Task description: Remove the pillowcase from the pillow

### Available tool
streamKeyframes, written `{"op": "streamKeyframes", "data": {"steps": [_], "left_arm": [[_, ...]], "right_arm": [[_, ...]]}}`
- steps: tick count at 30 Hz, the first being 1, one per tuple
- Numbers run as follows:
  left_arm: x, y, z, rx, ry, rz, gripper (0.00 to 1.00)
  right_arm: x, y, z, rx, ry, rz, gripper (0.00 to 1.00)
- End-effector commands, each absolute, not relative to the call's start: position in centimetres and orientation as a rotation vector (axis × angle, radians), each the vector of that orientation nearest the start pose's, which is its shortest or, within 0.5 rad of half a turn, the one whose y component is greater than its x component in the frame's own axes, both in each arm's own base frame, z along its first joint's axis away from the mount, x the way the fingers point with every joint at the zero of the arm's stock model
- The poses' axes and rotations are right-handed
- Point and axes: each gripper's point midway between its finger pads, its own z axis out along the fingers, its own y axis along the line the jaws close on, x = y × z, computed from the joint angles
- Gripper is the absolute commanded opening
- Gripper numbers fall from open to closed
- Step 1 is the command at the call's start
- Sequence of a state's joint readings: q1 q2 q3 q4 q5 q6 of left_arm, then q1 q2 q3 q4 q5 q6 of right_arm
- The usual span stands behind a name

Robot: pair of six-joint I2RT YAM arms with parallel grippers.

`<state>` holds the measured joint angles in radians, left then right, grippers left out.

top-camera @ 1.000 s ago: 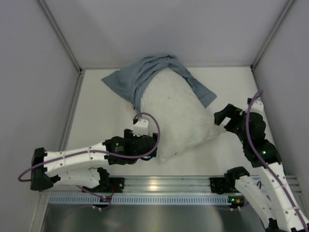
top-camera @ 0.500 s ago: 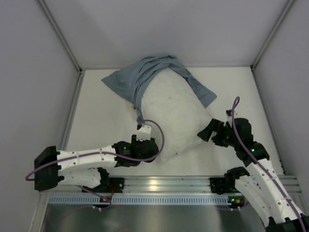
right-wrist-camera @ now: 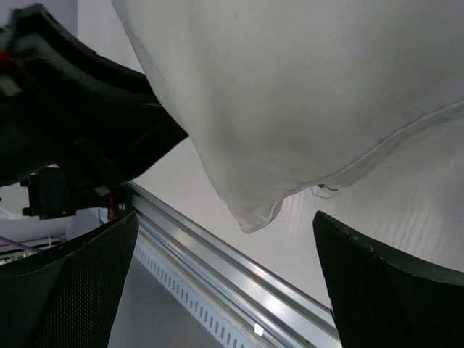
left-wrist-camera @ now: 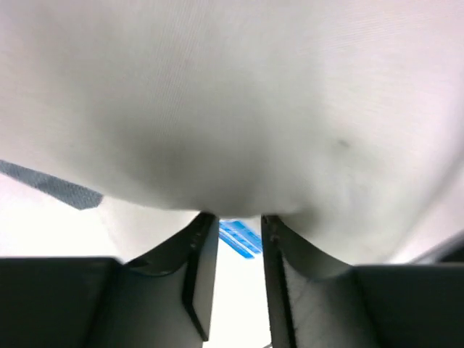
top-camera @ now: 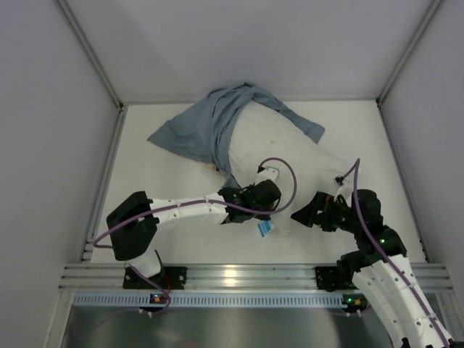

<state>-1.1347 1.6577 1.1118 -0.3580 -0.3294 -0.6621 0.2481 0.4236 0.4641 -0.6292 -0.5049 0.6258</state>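
Note:
The white pillow [top-camera: 286, 156] lies slantwise in the middle of the table. Its far end sits inside the blue-grey pillowcase [top-camera: 194, 130], which is bunched toward the back left. My left gripper [top-camera: 267, 212] is at the pillow's near edge. In the left wrist view its jaws [left-wrist-camera: 233, 217] stand a narrow gap apart, tips against the underside of the bulging pillow [left-wrist-camera: 232, 109], nothing seen between them. A blue label [left-wrist-camera: 239, 238] shows through the gap. My right gripper [top-camera: 310, 210] is wide open beside the near left corner of the pillow [right-wrist-camera: 290, 94], which hangs between its fingers [right-wrist-camera: 391, 290] untouched.
An aluminium rail [top-camera: 232, 275] runs along the table's near edge, close under both grippers. Grey walls close in the table on the left, back and right. The left arm [right-wrist-camera: 72, 123] fills the upper left of the right wrist view.
My left arm has swung right along the pillow's near edge and its jaws have narrowed. The pillow has shifted and turned. The right gripper has come down and left to the pillow's corner, still open.

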Motion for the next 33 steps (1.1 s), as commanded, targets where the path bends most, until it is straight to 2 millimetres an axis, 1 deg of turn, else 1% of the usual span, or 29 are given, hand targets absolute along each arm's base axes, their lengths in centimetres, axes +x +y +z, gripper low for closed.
{"op": "streamKeyframes", "data": {"steps": [1, 2, 3, 4, 6, 7, 8, 9, 10, 11, 12, 13, 14, 15, 16, 17, 18, 20, 22, 23, 24, 26, 27, 28, 29, 30, 31, 32, 33], "left_arm": [[20.5, -39.1, 13.3, 0.455, 2.301, -0.598, 0.36], [20.3, -38.9, 14.1, 0.457, 2.287, -0.618, 0.38], [20.3, -38.6, 14.4, 0.461, 2.280, -0.612, 0.40], [20.1, -37.8, 14.8, 0.447, 2.274, -0.606, 0.48], [20.3, -35.8, 14.8, 0.409, 2.281, -0.533, 0.54], [20.2, -34.6, 15.1, 0.387, 2.273, -0.515, 0.58], [20.5, -33.5, 15.1, 0.357, 2.264, -0.473, 0.67], [20.5, -32.8, 15.1, 0.339, 2.265, -0.456, 0.70], [20.2, -31.7, 15.1, 0.328, 2.268, -0.435, 0.74], [20.1, -31.1, 15.1, 0.317, 2.267, -0.425, 0.78], [20.1, -30.6, 15.1, 0.300, 2.265, -0.418, 0.80], [20.0, -30.2, 15.5, 0.285, 2.256, -0.431, 0.81], [19.8, -29.7, 15.0, 0.283, 2.264, -0.420, 0.82], [19.7, -29.4, 15.0, 0.273, 2.263, -0.426, 0.84], [19.6, -29.2, 14.8, 0.270, 2.266, -0.422, 0.85], [19.5, -28.9, 14.8, 0.261, 2.264, -0.422, 0.86], [19.5, -28.4, 14.4, 0.255, 2.270, -0.412, 0.87], [19.5, -27.9, 14.4, 0.242, 2.270, -0.412, 0.88], [19.4, -27.5, 14.1, 0.232, 2.276, -0.413, 0.90], [19.4, -27.4, 14.2, 0.225, 2.274, -0.418, 0.90], [19.4, -27.4, 14.2, 0.219, 2.274, -0.422, 0.90], [19.4, -27.2, 14.0, 0.217, 2.275, -0.412, 0.90], [19.5, -27.1, 14.0, 0.216, 2.274, -0.409, 0.90], [19.4, -26.9, 14.0, 0.211, 2.271, -0.407, 0.91], [19.4, -26.8, 14.0, 0.207, 2.271, -0.407, 0.91], [19.4, -26.7, 14.0, 0.203, 2.269, -0.407, 0.91], [19.5, -26.5, 14.3, 0.195, 2.259, -0.412, 0.91], [19.8, -26.2, 14.6, 0.184, 2.250, -0.403, 0.93], [19.9, -25.8, 14.8, 0.181, 2.247, -0.390, 0.94]], "right_arm": [[15.1, 15.2, 13.1, 0.135, 2.283, 1.068, 1.00], [15.4, 15.3, 13.1, 0.133, 2.267, 1.075, 0.99], [15.6, 15.3, 12.8, 0.143, 2.267, 1.073, 1.00], [15.5, 15.2, 12.0, 0.168, 2.282, 1.073, 0.99], [15.9, 15.0, 10.9, 0.197, 2.291, 1.052, 0.99], [15.9, 15.0, 10.6, 0.206, 2.297, 1.049, 0.99], [16.0, 15.0, 10.3, 0.212, 2.299, 1.051, 1.00], [16.2, 15.0, 10.0, 0.220, 2.296, 1.047, 0.99], [16.7, 15.2, 9.8, 0.218, 2.270, 1.056, 0.99], [17.1, 15.3, 9.6, 0.220, 2.258, 1.065, 1.00], [17.1, 15.5, 9.0, 0.222, 2.253, 1.087, 0.99], [18.1, 16.1, 10.2, 0.208, 2.176, 1.131, 1.00], [18.5, 16.3, 10.5, 0.208, 2.144, 1.158, 1.00], [18.6, 16.8, 10.7, 0.197, 2.124, 1.198, 1.00], [18.5, 17.1, 10.5, 0.203, 2.104, 1.238, 0.99], [19.3, 17.5, 12.1, 0.152, 2.008, 1.263, 1.00], [19.9, 17.1, 11.5, 0.185, 2.014, 1.233, 0.99], [21.0, 16.4, 10.6, 0.232, 2.021, 1.162, 0.99], [21.5, 16.0, 9.7, 0.266, 2.024, 1.124, 1.00], [22.2, 15.9, 9.8, 0.271, 2.000, 1.114, 0.99], [22.4, 15.9, 9.5, 0.284, 1.995, 1.111, 0.99], [22.5, 15.9, 8.3, 0.337, 2.018, 1.118, 0.98], [22.9, 15.9, 8.8, 0.333, 1.974, 1.135, 0.93], [23.0, 16.0, 8.8, 0.338, 1.968, 1.139, 0.88], [23.2, 15.9, 8.4, 0.355, 1.971, 1.134, 0.75], [23.5, 16.0, 9.0, 0.358, 1.940, 1.147, 0.28], [23.6, 15.9, 8.9, 0.373, 1.940, 1.142, 0.05], [23.7, 15.9, 9.1, 0.381, 1.935, 1.143, 0.00], [23.7, 16.0, 9.5, 0.371, 1.931, 1.152, 0.00]]}}
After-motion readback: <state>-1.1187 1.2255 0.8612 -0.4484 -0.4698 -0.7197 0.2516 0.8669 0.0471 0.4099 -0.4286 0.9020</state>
